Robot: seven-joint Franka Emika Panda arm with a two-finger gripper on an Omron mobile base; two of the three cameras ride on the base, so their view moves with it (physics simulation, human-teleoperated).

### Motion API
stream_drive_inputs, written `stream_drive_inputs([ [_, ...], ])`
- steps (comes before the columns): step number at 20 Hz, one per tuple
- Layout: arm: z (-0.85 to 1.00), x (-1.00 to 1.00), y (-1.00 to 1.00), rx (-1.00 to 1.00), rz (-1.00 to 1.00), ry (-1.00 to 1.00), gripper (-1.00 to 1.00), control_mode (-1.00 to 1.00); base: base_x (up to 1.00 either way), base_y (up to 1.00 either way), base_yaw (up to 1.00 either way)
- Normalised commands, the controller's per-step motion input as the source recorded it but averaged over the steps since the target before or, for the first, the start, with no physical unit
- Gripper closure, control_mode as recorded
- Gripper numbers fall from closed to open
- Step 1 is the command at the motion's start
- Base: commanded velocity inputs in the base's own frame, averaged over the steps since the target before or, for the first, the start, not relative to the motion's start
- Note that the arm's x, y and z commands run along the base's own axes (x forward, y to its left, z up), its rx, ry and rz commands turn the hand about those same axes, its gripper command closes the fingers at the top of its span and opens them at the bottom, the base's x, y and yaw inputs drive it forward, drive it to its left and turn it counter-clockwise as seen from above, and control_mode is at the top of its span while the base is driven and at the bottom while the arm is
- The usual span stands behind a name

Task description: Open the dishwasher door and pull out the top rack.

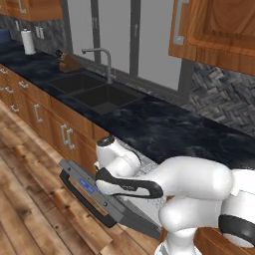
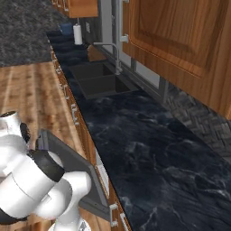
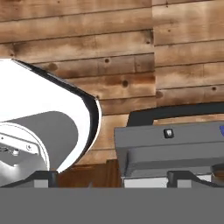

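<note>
- Hanging partly open, the dishwasher door tilts out from the wooden cabinets below the dark counter, its black bar handle over the plank floor.
- Seen from the hand, the gripper sits just above the door's top edge, jaws spread wide, holding nothing.
- Further left along the counter lies the sink.
</note>
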Motion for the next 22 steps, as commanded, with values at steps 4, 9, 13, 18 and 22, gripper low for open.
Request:
stream_drive_inputs([
  [4, 0.88, 0.79, -0.84, 0.24, -0.02, 0.26, -1.00, -1.00, 0.00, 0.00, 0.00],
  [9, 0.08, 1.00, -0.24, 0.00, -0.06, 0.37, -1.00, -1.00, 0.00, 0.00, 0.00],
  [13, -0.24, 1.00, 0.14, -0.16, -0.01, 0.54, -1.00, -1.00, 0.00, 0.00, 0.00],
  [18, 0.10, 1.00, 0.11, -0.19, 0.00, 0.30, -1.00, -1.00, 0.00, 0.00, 0.00],
  [22, 0.12, 1.00, 0.00, -0.25, 0.01, 0.11, -1.00, -1.00, 0.00, 0.00, 0.00],
])
